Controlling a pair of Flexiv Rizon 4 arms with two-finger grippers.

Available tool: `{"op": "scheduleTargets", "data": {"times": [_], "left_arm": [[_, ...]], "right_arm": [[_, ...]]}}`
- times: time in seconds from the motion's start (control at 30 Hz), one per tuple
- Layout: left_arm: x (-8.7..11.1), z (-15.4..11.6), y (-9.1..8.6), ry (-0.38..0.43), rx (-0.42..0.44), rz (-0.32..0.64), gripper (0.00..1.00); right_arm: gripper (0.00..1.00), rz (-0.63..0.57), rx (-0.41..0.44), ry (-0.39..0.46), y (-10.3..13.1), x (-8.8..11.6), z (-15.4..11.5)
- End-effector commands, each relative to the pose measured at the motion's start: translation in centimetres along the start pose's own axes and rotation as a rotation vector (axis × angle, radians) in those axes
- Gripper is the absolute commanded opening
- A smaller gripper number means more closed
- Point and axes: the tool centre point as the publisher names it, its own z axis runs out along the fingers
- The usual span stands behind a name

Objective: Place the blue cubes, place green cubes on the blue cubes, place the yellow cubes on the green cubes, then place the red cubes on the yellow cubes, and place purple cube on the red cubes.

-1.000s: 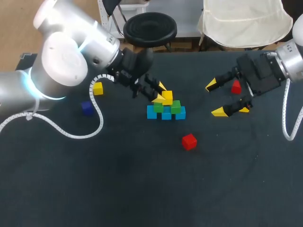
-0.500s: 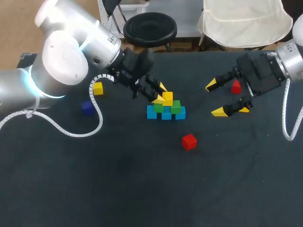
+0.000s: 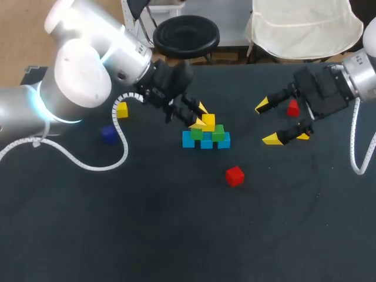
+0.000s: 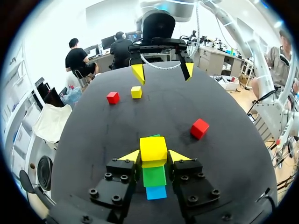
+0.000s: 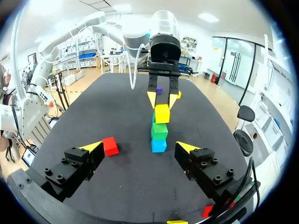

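Three blue cubes lie in a row at mid-table, with two green cubes on them. A yellow cube sits atop the greens, and my left gripper is shut on it. In the left wrist view the yellow cube is pinched between my fingers, with green and blue beneath. My right gripper hangs open to the right of the stack, with one red cube behind its fingers. Another red cube lies in front of the stack. The right wrist view shows the stack ahead.
A spare yellow cube and a dark purple cube lie to the left, under my left arm. A further yellow cube rests by the right gripper's near finger. My left arm's white cable droops over the table.
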Motion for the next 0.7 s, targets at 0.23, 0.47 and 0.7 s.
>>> {"op": "scheduleTargets", "data": {"times": [0.23, 0.47, 0.7], "left_arm": [[0.11, -0.05, -0.19, 0.006, -0.01, -0.003, 0.0], [0.19, 0.06, 0.11, 0.007, -0.014, -0.009, 0.0], [0.25, 0.1, 0.24, 0.009, -0.017, -0.016, 0.0]], "right_arm": [[1.0, -0.001, 0.0, -0.002, -0.03, 0.04, 0.05], [1.0, -0.001, 0.0, -0.002, -0.03, 0.04, 0.05], [1.0, -0.001, 0.0, -0.002, -0.03, 0.04, 0.05]]}}
